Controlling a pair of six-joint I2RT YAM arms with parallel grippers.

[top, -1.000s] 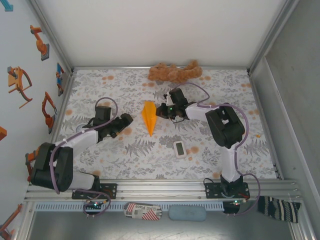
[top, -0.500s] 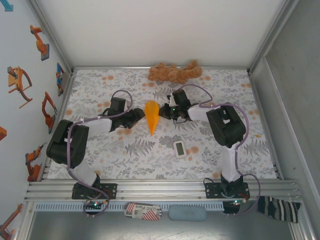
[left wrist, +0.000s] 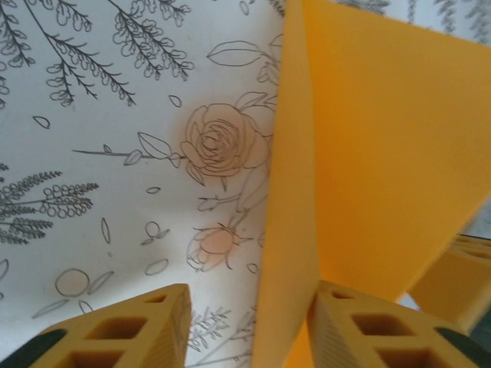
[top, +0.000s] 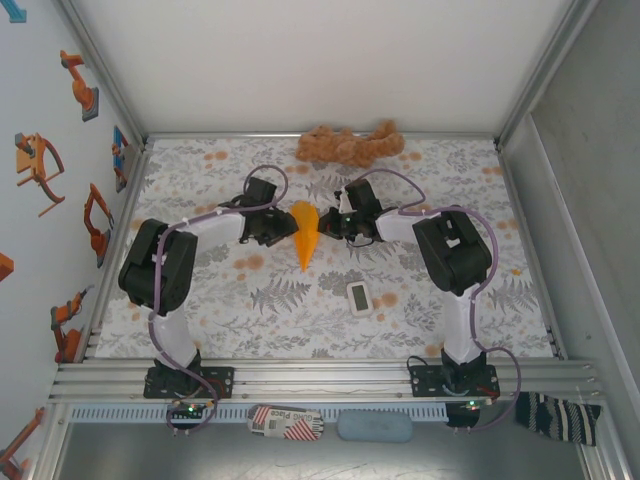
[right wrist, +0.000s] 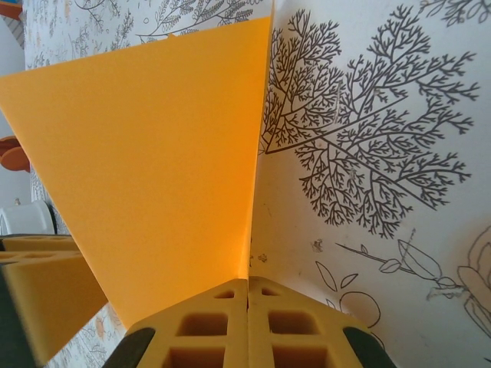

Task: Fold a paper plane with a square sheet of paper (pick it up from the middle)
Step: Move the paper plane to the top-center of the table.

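Over the table (top: 210, 305), the paper plane (top: 304, 236) is orange, narrow, pointed.

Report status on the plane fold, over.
Right gripper shut on paper plane. Left gripper open, astride its fold. White device lies apart, nearer the bases.

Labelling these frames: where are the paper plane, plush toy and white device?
paper plane (top: 306, 235), top view, its folded middle.
plush toy (top: 345, 147), top view, its body.
white device (top: 360, 297), top view, its face.

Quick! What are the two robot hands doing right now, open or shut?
The left gripper is open, with the paper plane edge in its gap.
The right gripper is shut on the paper plane.
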